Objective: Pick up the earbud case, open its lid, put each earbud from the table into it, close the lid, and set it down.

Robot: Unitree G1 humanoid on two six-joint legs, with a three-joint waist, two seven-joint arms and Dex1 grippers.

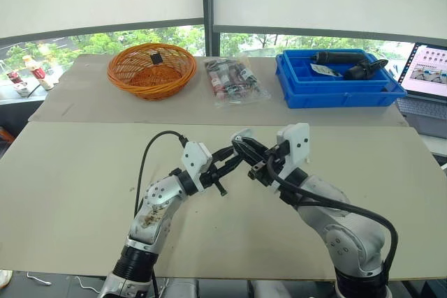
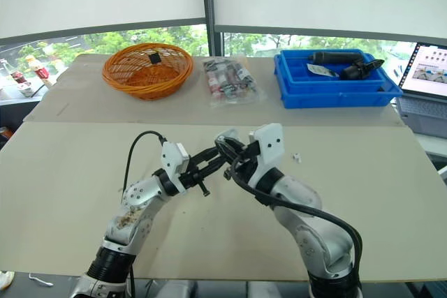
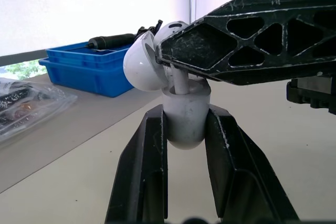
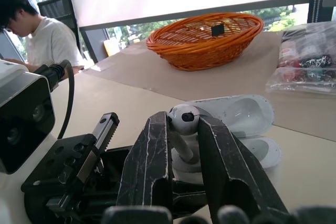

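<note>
The left gripper is pinched on the rounded body of the white plastic earbud case, whose hinged lid stands swung open. The right gripper is pressed together on a white earbud, and the earbud's stem reaches down into the case's opening. The two meet in the air over the middle of the beige desk, nearer its front edge. A small white piece, too small to identify, lies on the desk just right of the right arm.
</note>
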